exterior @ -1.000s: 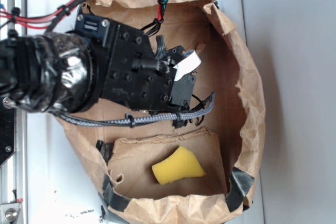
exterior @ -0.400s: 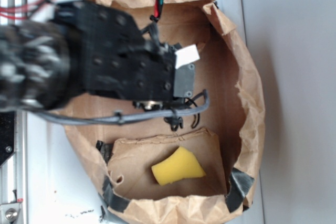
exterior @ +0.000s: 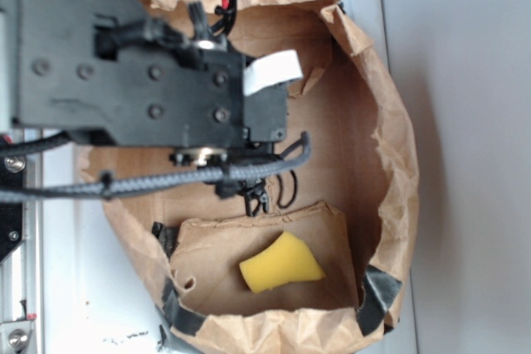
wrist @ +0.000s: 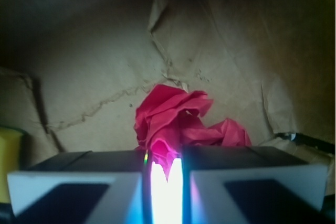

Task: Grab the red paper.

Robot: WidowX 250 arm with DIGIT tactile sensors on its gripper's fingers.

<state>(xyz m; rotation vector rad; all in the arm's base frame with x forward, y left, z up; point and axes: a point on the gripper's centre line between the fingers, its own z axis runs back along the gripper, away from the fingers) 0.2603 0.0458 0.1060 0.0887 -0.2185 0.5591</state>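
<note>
Since a second ago your arm has come up closer to the outside camera, so it now looks bigger and fills the top left of that view, and it has slid a little to the left over the bag. Look at your fingers (wrist: 167,182) in the wrist view: the two pads sit almost together with only a thin bright slit between them, and a bit of the red paper (wrist: 181,124) is pinched in that slit. So the fingers look closed on the red paper. Most of the crumpled red ball pokes out past the finger tips, with the brown floor of the bag behind it. I cannot tell from these pictures if the ball is off the floor yet or just touching it. In the outside view the black gripper (exterior: 253,196) hides the red paper fully, so you can only check the hold from the wrist view. My guess is that the grab is mostly done, and what is left is to lift it clear and see that it does not slip, since only a small fold seems to be held. Now for the brown paper bag (exterior: 390,122): it lies open on the white table (exterior: 465,163) like a bowl with crinkly walls. Inside it, near the bottom edge, sits the yellow foam wedge (exterior: 280,264) on a loose flap of brown paper, well apart from your fingers. The red paper is in the bag too, up under the arm.
</note>
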